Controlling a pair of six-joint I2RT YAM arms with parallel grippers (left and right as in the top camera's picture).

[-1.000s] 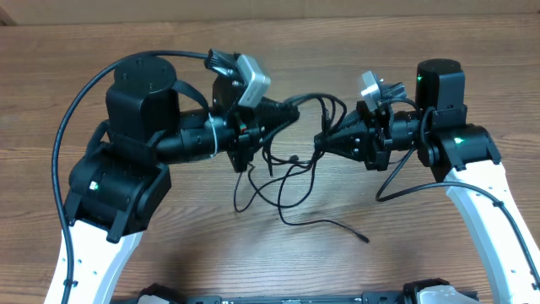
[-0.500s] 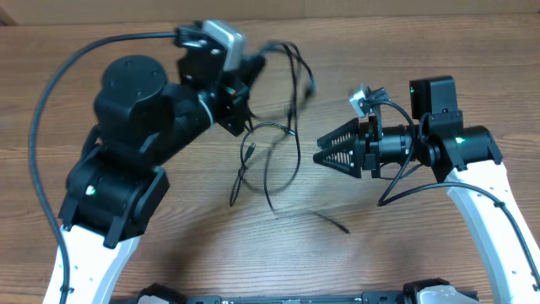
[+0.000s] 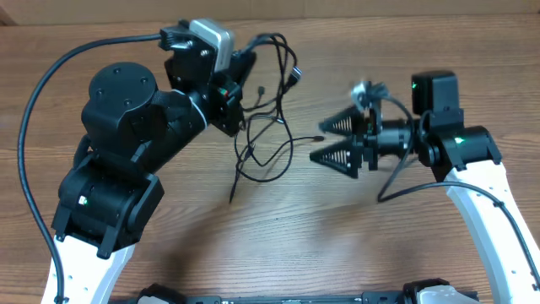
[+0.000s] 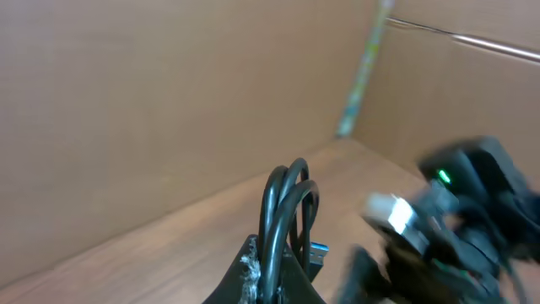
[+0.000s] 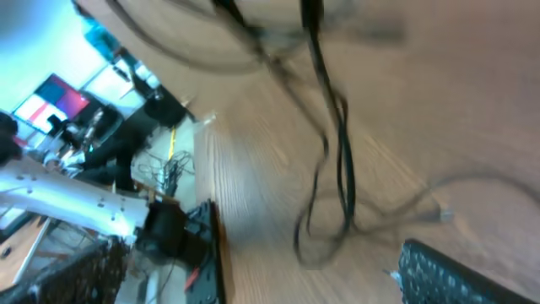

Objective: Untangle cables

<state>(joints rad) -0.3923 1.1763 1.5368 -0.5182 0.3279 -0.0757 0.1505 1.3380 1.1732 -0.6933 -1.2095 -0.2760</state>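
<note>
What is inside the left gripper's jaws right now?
Black cables loop up out of the shut left gripper, with a blue-tipped plug beside them. How many cords are pinched, and where they cross, is covered by the jaws.

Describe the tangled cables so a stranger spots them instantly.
Start at the big black left arm on the wooden table. Its claw pinches thin black cables that hang in loops. Unlike the thick arm cable, they are wiry with small plugs.
</note>
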